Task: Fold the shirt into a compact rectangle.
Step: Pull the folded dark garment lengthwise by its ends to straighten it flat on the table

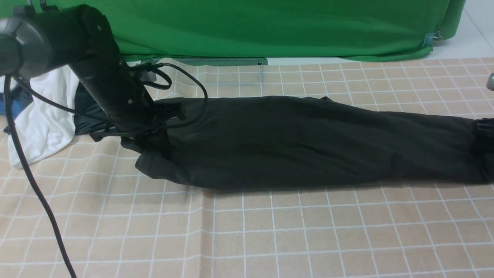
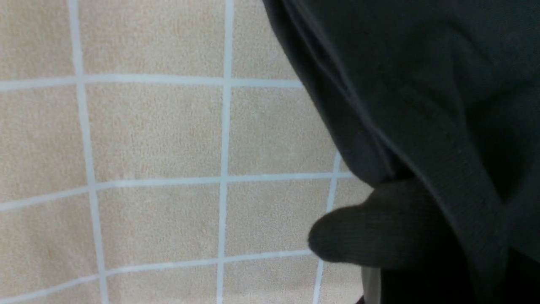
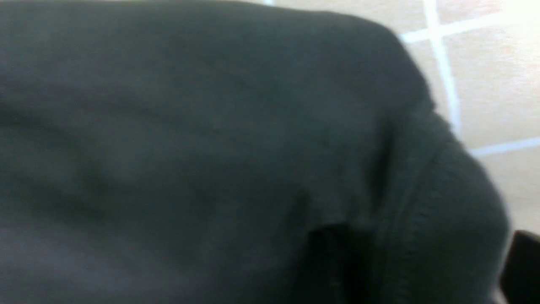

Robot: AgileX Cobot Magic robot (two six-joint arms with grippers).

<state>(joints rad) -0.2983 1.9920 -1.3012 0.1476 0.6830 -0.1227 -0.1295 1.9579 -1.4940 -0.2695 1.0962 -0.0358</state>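
The black shirt (image 1: 289,143) lies drawn out in one long narrow band across the checked table cloth (image 1: 247,231). At the band's left end my left gripper (image 1: 154,129) is mostly hidden under the arm and the fabric. In the left wrist view a nub of the shirt (image 2: 358,236) pokes out of the shut jaws. My right gripper (image 1: 485,133) sits at the band's right end. In the right wrist view its dark fingers (image 3: 523,266) stand wide apart, and the hemmed edge of the shirt (image 3: 422,236) lies loose between them. The print does not show.
A white garment (image 1: 42,116) and a smaller dark garment (image 1: 87,116) lie heaped at the back left, behind the left arm. A green backdrop (image 1: 270,27) closes the far side. The left arm's cable (image 1: 31,173) hangs over the front left of the cloth.
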